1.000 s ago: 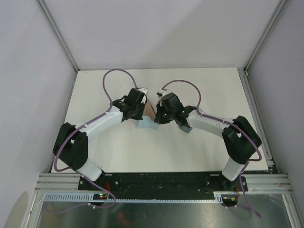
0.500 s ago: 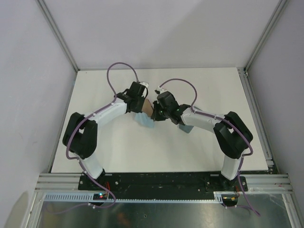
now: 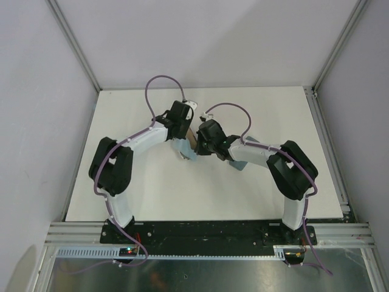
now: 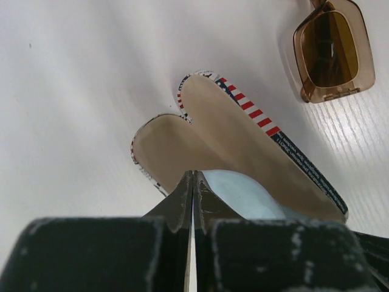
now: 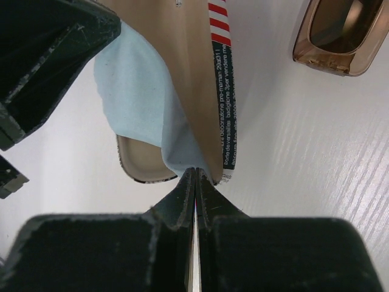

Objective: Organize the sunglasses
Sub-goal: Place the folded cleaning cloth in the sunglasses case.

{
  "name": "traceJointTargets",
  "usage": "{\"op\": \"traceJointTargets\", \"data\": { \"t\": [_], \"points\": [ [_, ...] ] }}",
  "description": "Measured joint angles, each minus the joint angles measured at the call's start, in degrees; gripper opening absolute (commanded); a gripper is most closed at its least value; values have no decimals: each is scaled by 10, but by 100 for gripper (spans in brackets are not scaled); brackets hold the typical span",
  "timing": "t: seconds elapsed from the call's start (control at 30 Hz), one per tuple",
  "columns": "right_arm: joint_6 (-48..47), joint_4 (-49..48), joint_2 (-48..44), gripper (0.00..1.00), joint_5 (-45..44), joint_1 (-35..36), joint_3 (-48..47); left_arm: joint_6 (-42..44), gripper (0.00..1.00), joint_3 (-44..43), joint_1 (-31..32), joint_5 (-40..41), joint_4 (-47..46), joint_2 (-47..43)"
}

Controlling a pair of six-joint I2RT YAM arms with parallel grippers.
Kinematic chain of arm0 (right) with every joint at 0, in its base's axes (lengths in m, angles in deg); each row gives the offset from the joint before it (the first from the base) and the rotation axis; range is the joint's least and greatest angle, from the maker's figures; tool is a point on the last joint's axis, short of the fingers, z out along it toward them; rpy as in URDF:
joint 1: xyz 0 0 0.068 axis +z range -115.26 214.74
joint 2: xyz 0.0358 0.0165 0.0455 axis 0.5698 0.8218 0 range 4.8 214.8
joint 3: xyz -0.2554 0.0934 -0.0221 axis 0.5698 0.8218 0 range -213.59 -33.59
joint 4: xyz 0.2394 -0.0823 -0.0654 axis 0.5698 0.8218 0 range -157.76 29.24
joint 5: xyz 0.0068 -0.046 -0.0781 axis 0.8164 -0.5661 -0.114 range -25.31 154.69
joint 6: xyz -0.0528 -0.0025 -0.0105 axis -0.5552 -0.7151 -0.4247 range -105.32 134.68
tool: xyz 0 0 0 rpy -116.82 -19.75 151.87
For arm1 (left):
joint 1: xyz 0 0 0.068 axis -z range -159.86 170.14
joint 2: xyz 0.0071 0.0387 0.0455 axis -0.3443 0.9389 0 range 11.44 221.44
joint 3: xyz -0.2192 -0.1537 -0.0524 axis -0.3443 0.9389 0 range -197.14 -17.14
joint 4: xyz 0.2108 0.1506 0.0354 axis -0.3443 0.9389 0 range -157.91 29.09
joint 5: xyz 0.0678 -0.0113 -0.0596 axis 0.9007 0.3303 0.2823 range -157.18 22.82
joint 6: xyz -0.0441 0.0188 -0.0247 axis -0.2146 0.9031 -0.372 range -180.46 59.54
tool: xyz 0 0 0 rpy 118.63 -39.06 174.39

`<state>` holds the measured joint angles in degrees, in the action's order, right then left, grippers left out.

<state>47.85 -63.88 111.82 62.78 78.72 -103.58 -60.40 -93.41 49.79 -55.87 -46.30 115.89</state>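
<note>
The brown-amber sunglasses lie on the white table beyond the case; they also show in the right wrist view. An open case with tan lining and a red-white striped rim lies between my grippers, and a light blue cloth is held across it. My left gripper is shut on one end of the cloth at the case's rim. My right gripper is shut on the other end, beside the case's printed edge. In the top view both grippers meet over the case. The white sunglasses are out of view.
A grey-blue case lies partly under my right forearm. The white table is walled at the back and both sides, with metal rails along its right and near edges.
The left gripper has moved a little toward the back, the left arm swinging in to the right. The cloth, spread below the case a second ago, is now bunched narrowly at it.
</note>
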Motion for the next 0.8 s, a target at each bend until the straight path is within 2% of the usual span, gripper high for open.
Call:
{"op": "traceJointTargets", "data": {
  "t": [0.8],
  "points": [
    [8, -30, 20, 0, -21, -21, 0, 35, 0, -104, -1, -1, -23, 117]
  ]
}}
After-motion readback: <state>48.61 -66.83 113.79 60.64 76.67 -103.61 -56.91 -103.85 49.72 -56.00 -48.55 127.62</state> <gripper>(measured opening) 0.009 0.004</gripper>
